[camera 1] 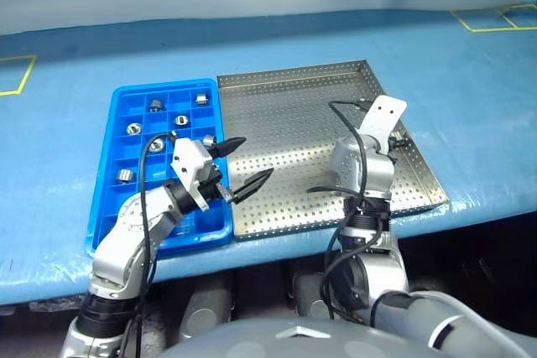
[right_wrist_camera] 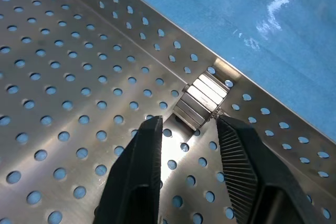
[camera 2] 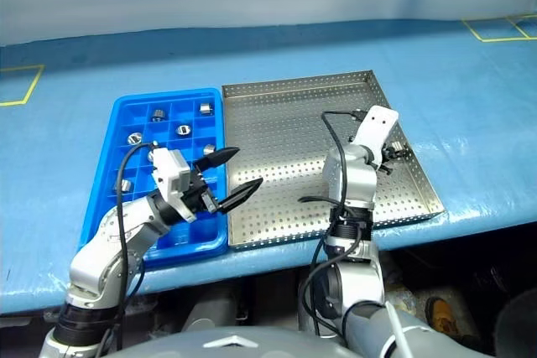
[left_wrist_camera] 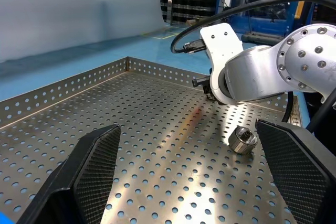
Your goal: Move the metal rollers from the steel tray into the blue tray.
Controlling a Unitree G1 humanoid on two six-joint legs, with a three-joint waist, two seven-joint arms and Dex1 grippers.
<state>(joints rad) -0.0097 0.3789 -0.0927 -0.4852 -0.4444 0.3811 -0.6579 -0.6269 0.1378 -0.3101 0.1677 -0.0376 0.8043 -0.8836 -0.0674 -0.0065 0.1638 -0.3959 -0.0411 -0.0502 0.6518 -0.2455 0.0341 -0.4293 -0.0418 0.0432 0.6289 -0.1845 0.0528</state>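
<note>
Head view: left pincer [camera 1: 239, 169] wide apart, empty, hovering over seam between blue tray [camera 1: 117, 111] and steel tray [camera 1: 294, 102]. Several metal rollers [camera 1: 156, 106] already sit in blue compartments. Right arm reaches to steel tray's right rim; desk [camera 1: 67, 123] blue-covered.

Left wrist view: one roller [left_wrist_camera: 242, 140] lies on perforated floor, just beside right arm.

Right wrist view: right pincer [right_wrist_camera: 190, 136] partly apart, fingers flanking another roller [right_wrist_camera: 202, 100] lying against rim, not clamped. Risk: roller jams against rim wall or rolls off fingertips if closure lands off-centre.
</note>
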